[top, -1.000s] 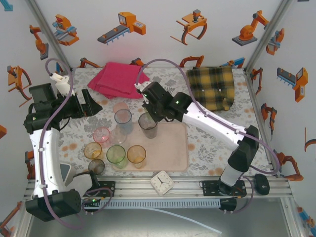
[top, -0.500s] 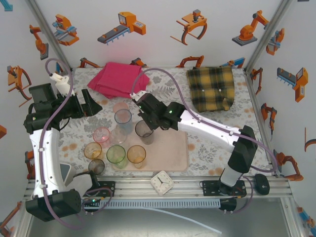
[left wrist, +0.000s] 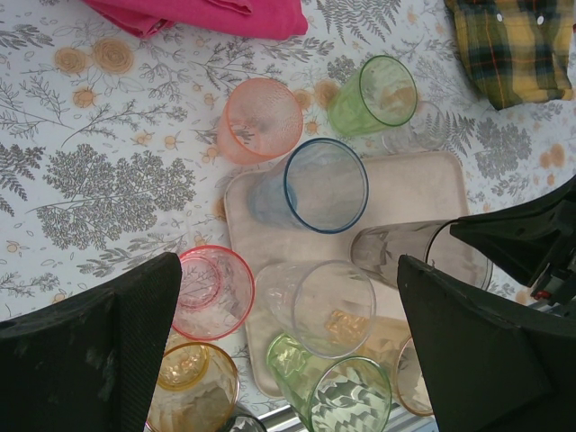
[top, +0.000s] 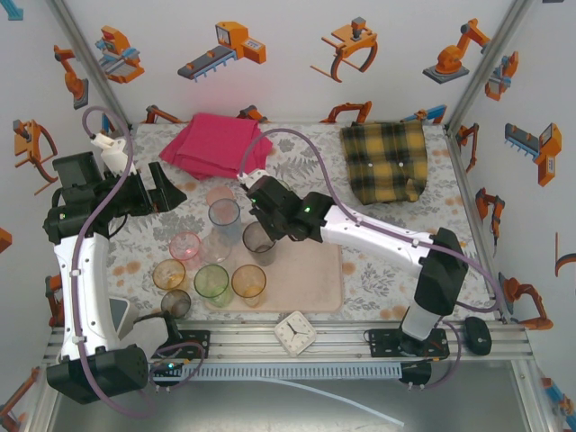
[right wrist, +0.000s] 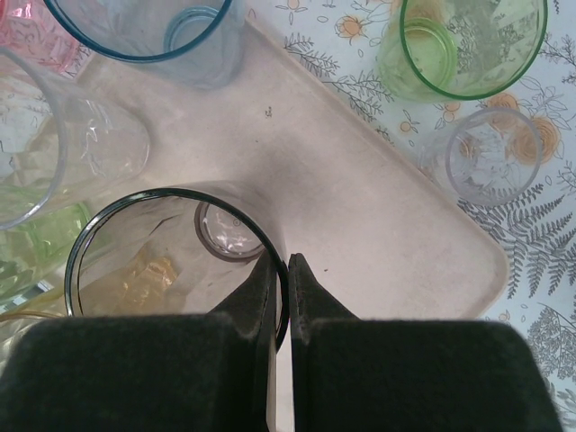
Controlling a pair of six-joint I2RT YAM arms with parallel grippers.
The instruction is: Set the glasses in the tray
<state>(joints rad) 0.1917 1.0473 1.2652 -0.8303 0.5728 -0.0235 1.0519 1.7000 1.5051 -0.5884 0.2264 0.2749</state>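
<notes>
Pinching smoky glass [right wrist: 135,261] rim over tray [right wrist: 378,207] | right fingers [right wrist: 144,373] closed | left fingers [left wrist: 90,351] spread wide, empty

Place: robot lab booth, up and running.
Walls: white panels [top: 297,90] covered in orange robot drawings [top: 236,38].
Front: metal mounting rail [top: 351,335].

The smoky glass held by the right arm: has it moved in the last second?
Yes. In the top view the smoky glass has shifted left and toward the near edge, closer to the blue glass, over the tray.
</notes>
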